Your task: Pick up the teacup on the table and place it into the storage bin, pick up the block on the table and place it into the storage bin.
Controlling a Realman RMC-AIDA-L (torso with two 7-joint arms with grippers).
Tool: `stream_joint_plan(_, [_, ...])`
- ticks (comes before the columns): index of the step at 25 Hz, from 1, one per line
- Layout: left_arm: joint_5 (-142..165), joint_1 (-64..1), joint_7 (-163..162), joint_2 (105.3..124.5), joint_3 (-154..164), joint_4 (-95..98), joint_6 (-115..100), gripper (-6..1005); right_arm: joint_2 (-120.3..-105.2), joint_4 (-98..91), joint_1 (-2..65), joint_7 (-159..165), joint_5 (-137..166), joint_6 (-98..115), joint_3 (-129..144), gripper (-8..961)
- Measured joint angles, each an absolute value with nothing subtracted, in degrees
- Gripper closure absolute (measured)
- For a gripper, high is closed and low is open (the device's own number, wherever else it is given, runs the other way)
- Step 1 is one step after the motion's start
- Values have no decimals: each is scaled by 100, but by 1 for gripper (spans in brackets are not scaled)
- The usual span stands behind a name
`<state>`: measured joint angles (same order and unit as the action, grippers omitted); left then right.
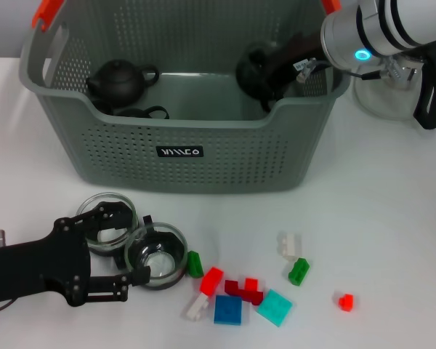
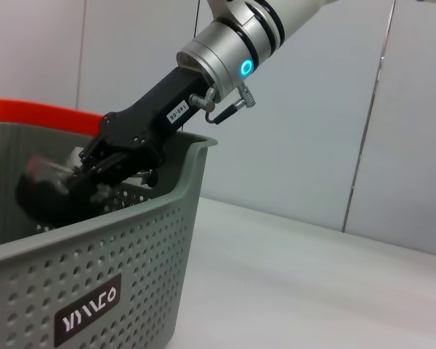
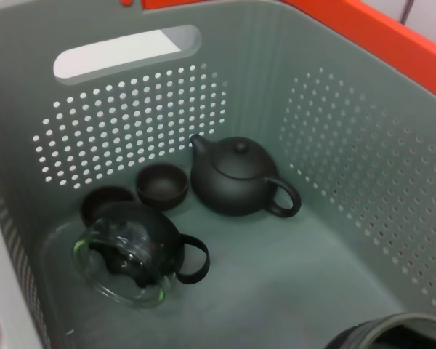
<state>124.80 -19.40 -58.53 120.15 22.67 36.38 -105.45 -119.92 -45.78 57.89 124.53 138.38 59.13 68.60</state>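
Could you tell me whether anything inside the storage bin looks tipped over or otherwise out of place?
Yes: the glass cup lies on its side on the storage bin floor, beside two small dark cups. The black teapot stands upright.

Bin (image 1: 225,156): matt grey-green perforated plastic, smooth inside. Teapot (image 3: 236,178): dark, matt, ceramic-looking. Cups (image 1: 156,254) at left hand (image 1: 112,254): clear glossy glass. Blocks (image 1: 227,309): shiny plastic. Desk (image 1: 392,240): smooth matt white.

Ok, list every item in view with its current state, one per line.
storage bin: upright on the table, holding tea ware
black teapot: upright inside the bin, lid on
glass cup: on the table, below the open left claw fingers
right claw: inside the bin, shut on a dark vessel
blocks: scattered on the table
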Motion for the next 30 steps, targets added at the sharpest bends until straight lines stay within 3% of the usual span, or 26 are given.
stream_joint_plan(2, [12480,-1940,-5852,12015,2268,3636,-10546,66,-11987,-4615,5789,12467,13841,5942,6862,889])
stream_joint_plan(4, [12480,-1942,-5853,12015,2267,3631,-10546,66,-11987,-4669,5790,12475,13843,5974,6861,718])
stream_joint_plan(13, [12481,-1940,-5839,12015,2268,3629,-10557,66,-12007,-5480,5609,12564,13791,6231,6816,519])
stream_joint_plan(21, [12481,-1910,-5844,12005,2266,3652,-10600,66,-11982,-7707,4636,12493,12532,7274,6788,239])
stream_joint_plan(26, [12481,-1885,-5840,11982,2267,3670,-10600,66,-11974,-8372,4092,11963,11676,8361,6579,169])
stream_joint_plan(30, [12481,-1849,-5837,11972,2261,3709,-10600,65,-11980,-8427,3873,11621,11329,9332,6269,172])
